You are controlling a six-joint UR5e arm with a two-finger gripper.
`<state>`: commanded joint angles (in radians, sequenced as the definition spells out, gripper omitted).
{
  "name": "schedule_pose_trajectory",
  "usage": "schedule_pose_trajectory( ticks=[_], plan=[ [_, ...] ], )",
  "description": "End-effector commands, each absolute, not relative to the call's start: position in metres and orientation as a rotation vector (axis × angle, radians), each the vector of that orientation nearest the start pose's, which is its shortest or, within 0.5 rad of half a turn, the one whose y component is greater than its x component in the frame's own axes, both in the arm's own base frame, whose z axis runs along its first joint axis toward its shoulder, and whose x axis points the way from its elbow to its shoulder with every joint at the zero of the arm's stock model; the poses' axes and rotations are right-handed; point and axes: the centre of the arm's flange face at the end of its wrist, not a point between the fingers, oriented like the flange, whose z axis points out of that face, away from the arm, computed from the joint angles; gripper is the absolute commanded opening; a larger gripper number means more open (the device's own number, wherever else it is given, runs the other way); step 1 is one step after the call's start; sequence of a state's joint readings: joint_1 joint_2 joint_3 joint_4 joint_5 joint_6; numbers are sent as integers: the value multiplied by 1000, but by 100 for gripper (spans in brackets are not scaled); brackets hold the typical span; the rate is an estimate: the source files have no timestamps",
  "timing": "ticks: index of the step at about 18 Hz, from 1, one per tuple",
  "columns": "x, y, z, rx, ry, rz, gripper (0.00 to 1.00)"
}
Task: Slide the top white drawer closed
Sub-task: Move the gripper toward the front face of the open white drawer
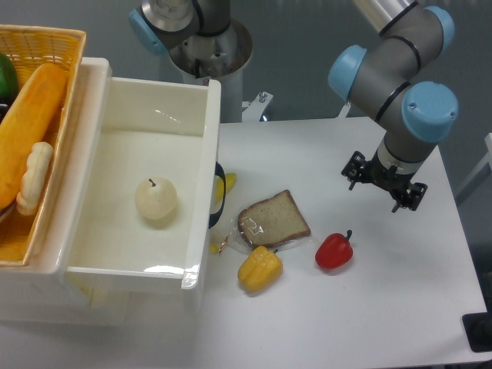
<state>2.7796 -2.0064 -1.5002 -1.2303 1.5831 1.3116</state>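
White top drawer [138, 165], pulled open at your table's left with a pear [156, 198] inside, lies well left of the empty gripper [382, 184], whose fingers are spread wide.

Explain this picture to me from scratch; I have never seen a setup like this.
One fixed camera looks down on a white table. The grey and blue machine is a robot arm; its grasping tool hangs over the table and holds nothing, and its fingers are spread wide. On the left, the top white drawer stands pulled out, with a pale pear inside. Beside it is a yellow wicker basket. On the table lie a bread slice, a yellow pepper and a red pepper.
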Motion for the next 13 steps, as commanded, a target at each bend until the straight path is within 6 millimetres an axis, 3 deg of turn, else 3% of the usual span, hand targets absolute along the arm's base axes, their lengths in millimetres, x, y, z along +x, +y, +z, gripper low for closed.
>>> schedule_pose_trajectory(
  ticks=[2, 7, 11, 13],
  plan=[
    [-549, 354, 292, -3164, 170, -70, 100],
    [-543, 350, 288, -3124, 132, -125, 100],
    [-510, 329, 294, -3123, 83, -158, 100],
    [-497, 321, 292, -3135, -89, -188, 100]
  ],
)
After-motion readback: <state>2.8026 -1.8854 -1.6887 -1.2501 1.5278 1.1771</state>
